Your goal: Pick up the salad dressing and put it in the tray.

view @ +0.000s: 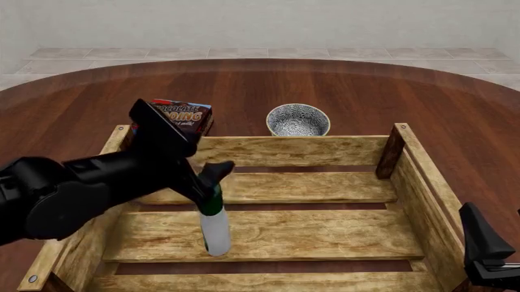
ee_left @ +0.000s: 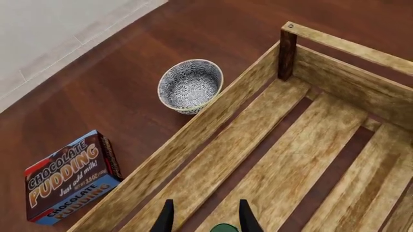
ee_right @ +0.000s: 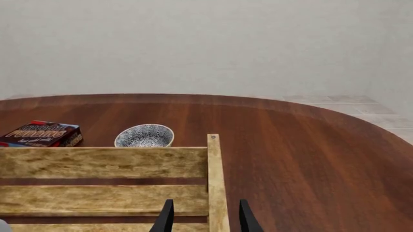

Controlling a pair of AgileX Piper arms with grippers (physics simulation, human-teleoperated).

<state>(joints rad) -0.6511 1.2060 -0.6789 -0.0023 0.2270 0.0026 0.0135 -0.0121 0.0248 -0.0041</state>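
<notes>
Open around the salad dressing's green cap, the left hand (view: pixel 207 182) leaves the bottle standing upright on the tray (view: pixel 293 151) floor. At the tray's right corner, the right hand (ee_right: pixel 203 217) hangs parted and empty.

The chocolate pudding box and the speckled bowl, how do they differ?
The chocolate pudding box is a rectangular printed carton in brown, red and blue; the speckled bowl is round, open-topped, with a black and white pattern. The box sits nearer the tray's far left corner, the bowl nearer mid-wall. Both rest on the table outside the tray.
</notes>
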